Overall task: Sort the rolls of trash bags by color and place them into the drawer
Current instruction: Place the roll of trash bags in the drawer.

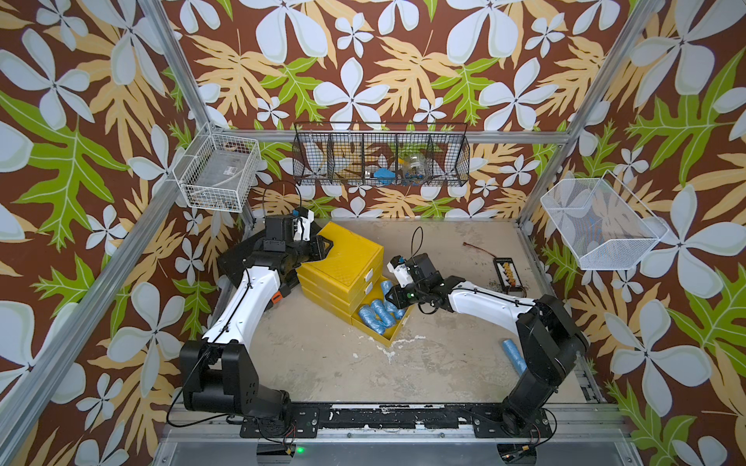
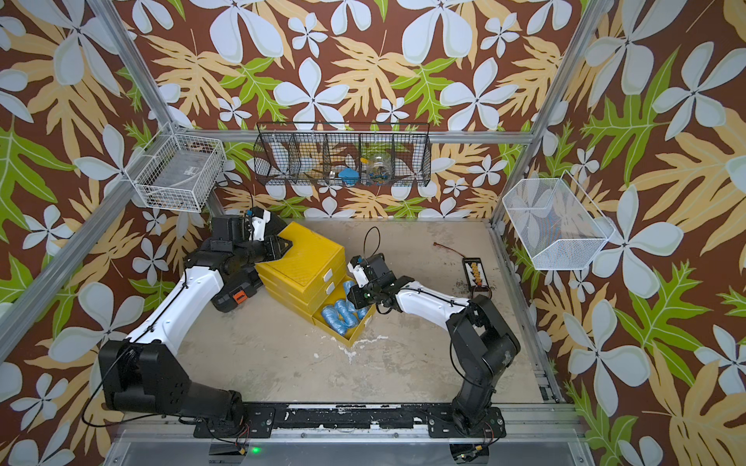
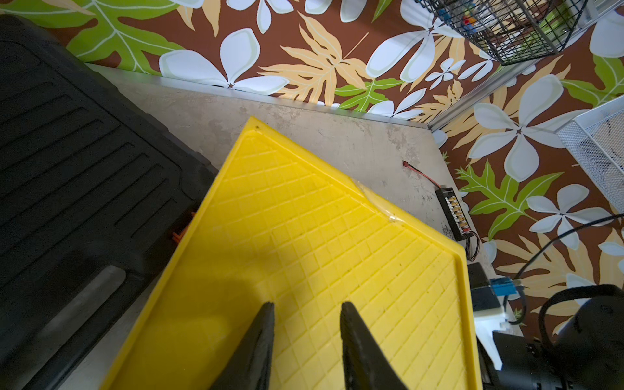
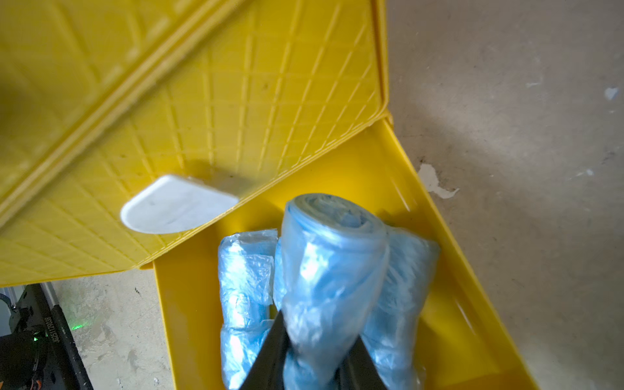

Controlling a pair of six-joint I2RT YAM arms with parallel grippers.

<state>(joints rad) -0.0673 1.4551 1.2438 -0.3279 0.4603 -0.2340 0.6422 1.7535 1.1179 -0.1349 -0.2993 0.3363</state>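
Bracing seems why your left claw (image 3: 305,305), narrow and empty, hangs over the chest (image 1: 343,258) while your right claw (image 4: 319,327) releases a blue roll (image 4: 334,256) above the open drawer (image 4: 456,304).

Left arm (image 1: 246,298) outstretched — left fingers (image 3: 256,347) slightly parted, right fingers (image 4: 270,354) opening

Beige tabletop (image 1: 323,363), yellow drawer chest (image 1: 343,250) back left, bottom drawer (image 1: 389,342) pulled out, black case (image 3: 84,152) just beside the chest, light blue roll (image 1: 512,353) front right, connector board (image 1: 509,273) with red wire (image 1: 478,249) back right.
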